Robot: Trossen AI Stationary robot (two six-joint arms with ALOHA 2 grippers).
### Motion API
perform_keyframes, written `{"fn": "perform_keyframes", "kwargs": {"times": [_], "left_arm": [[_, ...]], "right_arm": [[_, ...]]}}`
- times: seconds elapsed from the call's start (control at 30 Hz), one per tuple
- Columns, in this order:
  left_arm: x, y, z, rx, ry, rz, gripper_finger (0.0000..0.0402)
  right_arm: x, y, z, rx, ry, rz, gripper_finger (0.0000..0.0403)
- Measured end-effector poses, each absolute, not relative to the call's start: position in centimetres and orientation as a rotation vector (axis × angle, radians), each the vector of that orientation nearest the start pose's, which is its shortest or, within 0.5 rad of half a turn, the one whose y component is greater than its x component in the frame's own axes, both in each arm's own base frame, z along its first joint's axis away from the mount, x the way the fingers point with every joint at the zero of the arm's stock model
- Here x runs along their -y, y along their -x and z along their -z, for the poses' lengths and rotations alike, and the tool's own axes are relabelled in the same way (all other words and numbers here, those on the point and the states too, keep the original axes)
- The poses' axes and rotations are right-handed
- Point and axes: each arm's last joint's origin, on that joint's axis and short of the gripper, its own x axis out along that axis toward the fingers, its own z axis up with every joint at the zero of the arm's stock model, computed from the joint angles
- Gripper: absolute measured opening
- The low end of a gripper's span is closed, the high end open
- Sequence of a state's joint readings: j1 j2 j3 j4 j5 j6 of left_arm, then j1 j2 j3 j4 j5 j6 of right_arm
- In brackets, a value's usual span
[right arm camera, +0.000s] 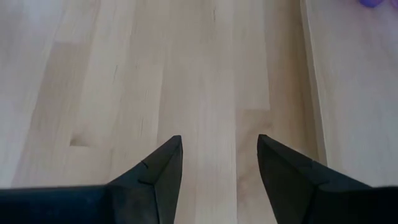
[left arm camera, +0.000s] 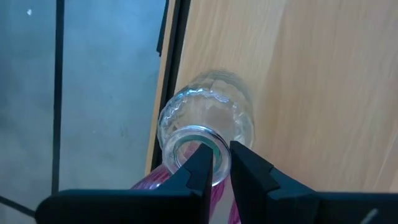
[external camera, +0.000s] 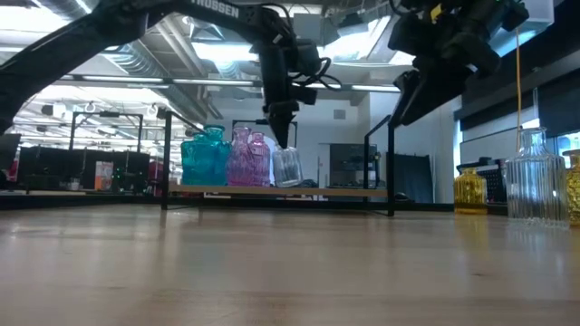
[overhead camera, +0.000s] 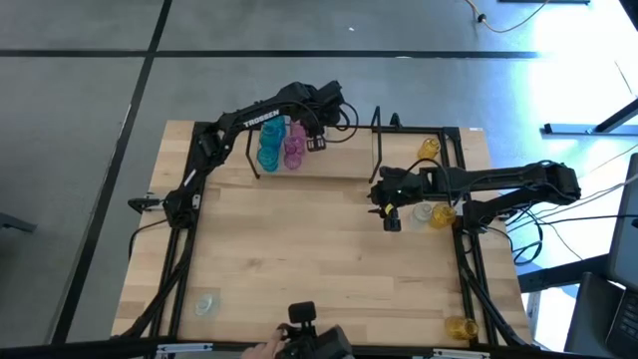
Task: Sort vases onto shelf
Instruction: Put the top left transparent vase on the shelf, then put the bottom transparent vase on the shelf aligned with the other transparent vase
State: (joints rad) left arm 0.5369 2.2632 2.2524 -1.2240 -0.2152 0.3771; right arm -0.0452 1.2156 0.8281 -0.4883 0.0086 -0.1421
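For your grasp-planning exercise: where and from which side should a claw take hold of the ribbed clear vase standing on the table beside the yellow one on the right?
Grip the ribbed clear vase at its narrow neck, coming down from above. It stands upright, its neck is slimmer than the wide ribbed body, and a yellow vase stands close by, so a sideways approach looks riskier. The right claw is open and hovers over bare table nearby.

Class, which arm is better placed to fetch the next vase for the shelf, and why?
Right. Its gripper hangs open beside the clear vase on the table, while the left gripper is at the shelf.
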Motion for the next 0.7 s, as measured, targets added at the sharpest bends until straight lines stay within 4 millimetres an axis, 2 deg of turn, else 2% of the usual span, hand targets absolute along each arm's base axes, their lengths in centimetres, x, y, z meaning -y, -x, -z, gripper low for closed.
{"fn": "perform_keyframes", "kwargs": {"times": [0.3,0.57,0.7], "left_arm": [[-25.0,-39.4,-27.3,-1.337,-0.099,-0.427,0.0048],[-25.4,-39.5,-27.4,-1.313,-0.105,-0.442,0.0127],[-25.5,-39.7,-27.5,-1.285,-0.113,-0.452,0.0143]], "right_arm": [[1.1,-24.1,-24.1,-0.861,0.117,-0.011,0.0191],[1.1,-24.1,-24.1,-0.862,0.118,-0.011,0.0191],[1.1,-24.1,-24.1,-0.862,0.118,-0.011,0.0191]]}}
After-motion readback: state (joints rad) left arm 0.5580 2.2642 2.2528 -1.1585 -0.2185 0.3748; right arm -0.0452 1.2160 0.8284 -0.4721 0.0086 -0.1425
